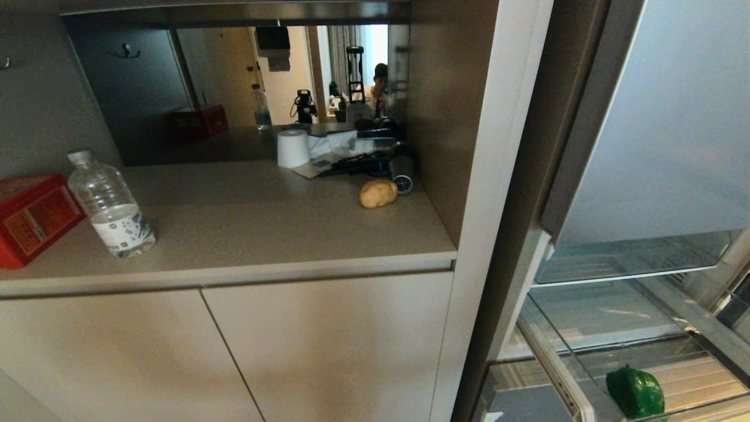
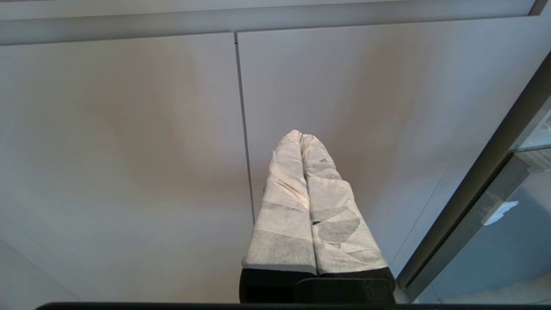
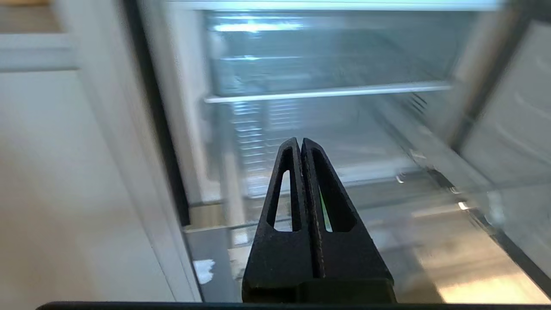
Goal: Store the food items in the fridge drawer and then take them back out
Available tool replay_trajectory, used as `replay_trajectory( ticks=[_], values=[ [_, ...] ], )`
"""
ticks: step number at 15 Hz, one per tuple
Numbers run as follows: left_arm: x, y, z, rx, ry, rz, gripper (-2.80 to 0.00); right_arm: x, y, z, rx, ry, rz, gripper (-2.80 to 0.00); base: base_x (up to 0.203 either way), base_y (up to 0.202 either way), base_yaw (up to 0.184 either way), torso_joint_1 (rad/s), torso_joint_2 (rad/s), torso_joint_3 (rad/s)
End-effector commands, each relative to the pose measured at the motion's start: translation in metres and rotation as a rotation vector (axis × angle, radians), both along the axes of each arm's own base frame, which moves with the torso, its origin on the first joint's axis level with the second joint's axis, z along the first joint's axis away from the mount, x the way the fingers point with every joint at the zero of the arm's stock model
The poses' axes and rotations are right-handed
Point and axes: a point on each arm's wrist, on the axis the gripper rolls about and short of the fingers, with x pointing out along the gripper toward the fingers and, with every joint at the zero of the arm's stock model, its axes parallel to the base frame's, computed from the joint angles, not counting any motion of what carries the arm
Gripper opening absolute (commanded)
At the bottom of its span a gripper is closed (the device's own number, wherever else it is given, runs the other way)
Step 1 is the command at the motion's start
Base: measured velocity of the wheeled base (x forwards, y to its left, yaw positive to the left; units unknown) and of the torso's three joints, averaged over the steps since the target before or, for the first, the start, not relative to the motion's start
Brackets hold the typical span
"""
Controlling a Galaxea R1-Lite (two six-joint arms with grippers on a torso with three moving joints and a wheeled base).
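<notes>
**Inspector:** Where are the food items?

**Assistant:** The potato [image 1: 378, 193] lies on the counter [image 1: 246, 223], toward its back right corner, just beside a dark cylindrical appliance [image 1: 402, 174] and near the side wall of the niche. The green pepper [image 1: 635, 392] sits inside the fridge drawer [image 1: 691, 375], toward its front; the drawer stands pulled out, its clear walls showing.

**Inspector:** What else is on the counter?

**Assistant:** A water bottle [image 1: 111, 205] stands upright near the front left edge, with a red box [image 1: 32, 217] just beside it at the left edge. A paper roll [image 1: 292, 148] stands at the back edge with crumpled paper beside it. The middle of the counter, from bottle to potato, is bare, as is the front edge on the right.

**Inspector:** And the grippers?

**Assistant:** Neither shows in the head view. The left gripper [image 2: 301, 137], its fingers wrapped in pale tape, is clenched on nothing and faces the beige cabinet doors [image 2: 129, 150], close to the seam between them. The right gripper [image 3: 300, 142] has its black fingers pressed together, grasping nothing, and points into the open fridge [image 3: 327, 90] toward the glass shelf edge; the view is blurred.

**Inspector:** Anyone nearby?

**Assistant:** A person [image 1: 379, 82] appears in the mirror behind the counter.
</notes>
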Motion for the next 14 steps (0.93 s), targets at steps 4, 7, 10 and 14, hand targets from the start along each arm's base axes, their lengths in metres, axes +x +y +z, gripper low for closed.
replay_trajectory(
  ticks=[4,7,10,14],
  values=[
    [0.0001,0.0,0.0,0.001,0.002,0.0,-2.8,-0.0043,0.0019,-0.0192,-0.036,0.032,0.079,-2.8,0.0,0.0,0.0,0.0,0.0,0.0],
    [0.0001,0.0,0.0,0.001,0.002,0.0,-2.8,-0.0043,0.002,-0.0194,-0.059,0.036,0.082,-2.8,0.0,0.0,0.0,0.0,0.0,0.0],
    [0.0001,0.0,0.0,0.001,0.002,0.0,-2.8,-0.0043,0.0019,-0.0194,-0.045,0.035,0.081,-2.8,0.0,0.0,0.0,0.0,0.0,0.0],
    [0.0001,0.0,0.0,0.001,0.002,0.0,-2.8,-0.0043,0.002,-0.0194,-0.052,0.036,0.082,-2.8,0.0,0.0,0.0,0.0,0.0,0.0]
  ],
)
